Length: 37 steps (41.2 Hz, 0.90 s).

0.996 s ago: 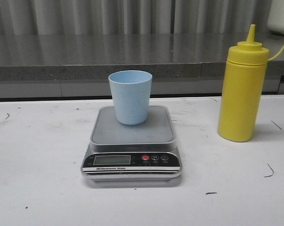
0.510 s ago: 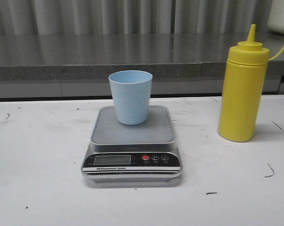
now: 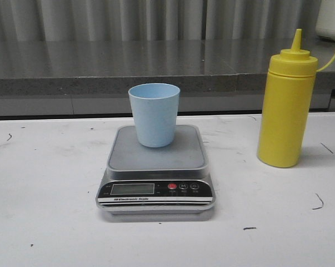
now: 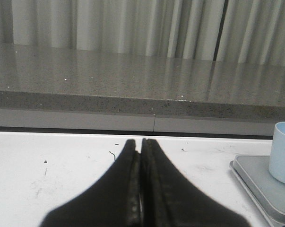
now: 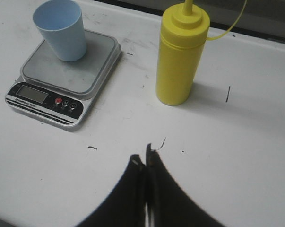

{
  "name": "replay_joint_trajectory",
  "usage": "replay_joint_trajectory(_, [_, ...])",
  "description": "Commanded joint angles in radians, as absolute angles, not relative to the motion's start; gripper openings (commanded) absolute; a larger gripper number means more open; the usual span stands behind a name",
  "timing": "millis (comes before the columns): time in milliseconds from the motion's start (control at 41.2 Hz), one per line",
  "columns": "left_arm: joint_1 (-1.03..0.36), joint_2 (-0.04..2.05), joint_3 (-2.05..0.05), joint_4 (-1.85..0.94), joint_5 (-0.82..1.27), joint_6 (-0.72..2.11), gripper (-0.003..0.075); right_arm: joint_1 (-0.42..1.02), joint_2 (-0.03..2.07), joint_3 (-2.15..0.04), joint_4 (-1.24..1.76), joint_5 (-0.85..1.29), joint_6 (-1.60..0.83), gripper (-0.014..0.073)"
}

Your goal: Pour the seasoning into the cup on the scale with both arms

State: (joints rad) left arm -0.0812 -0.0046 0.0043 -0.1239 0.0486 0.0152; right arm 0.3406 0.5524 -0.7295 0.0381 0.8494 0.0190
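Observation:
A pale blue cup [image 3: 154,114] stands upright on the silver-grey scale [image 3: 156,167] at the middle of the white table. The tall yellow seasoning bottle [image 3: 285,103] stands upright to the right of the scale, its cap strap trailing off to the right. Neither gripper shows in the front view. In the left wrist view my left gripper [image 4: 141,144] is shut and empty, well above the table, to the left of the scale [image 4: 265,189] and cup [image 4: 283,152]. In the right wrist view my right gripper [image 5: 144,158] is shut and empty, above the table, nearer than the bottle [image 5: 180,59], scale [image 5: 66,78] and cup [image 5: 61,29].
A grey stone ledge [image 3: 100,72] runs along the back of the table, with pale curtains behind it. Small dark scuff marks [image 3: 318,203] dot the white tabletop.

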Motion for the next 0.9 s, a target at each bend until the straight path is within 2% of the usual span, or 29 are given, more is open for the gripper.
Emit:
replay_joint_trajectory(0, [-0.079, -0.023, 0.028, -0.130, -0.024, 0.008, -0.0020, 0.333, 0.537, -0.746, 0.012, 0.769, 0.012, -0.0117])
replay_joint_trajectory(146, [-0.079, -0.023, 0.028, -0.130, -0.024, 0.008, -0.0020, 0.272, 0.422, -0.643, -0.006, 0.593, 0.012, -0.0117])
replay_joint_trajectory(364, [-0.079, -0.023, 0.028, -0.130, -0.024, 0.008, -0.0020, 0.113, 0.194, -0.340, -0.011, 0.257, 0.012, -0.0117])
replay_joint_trajectory(607, [-0.079, -0.023, 0.028, -0.130, -0.024, 0.008, -0.0020, -0.019, 0.017, -0.088, -0.010, 0.153, 0.012, -0.0117])
replay_joint_trajectory(874, [-0.079, -0.022, 0.028, -0.130, -0.024, 0.008, -0.0020, -0.051, -0.027, 0.021, 0.000, 0.016, 0.013, -0.0117])
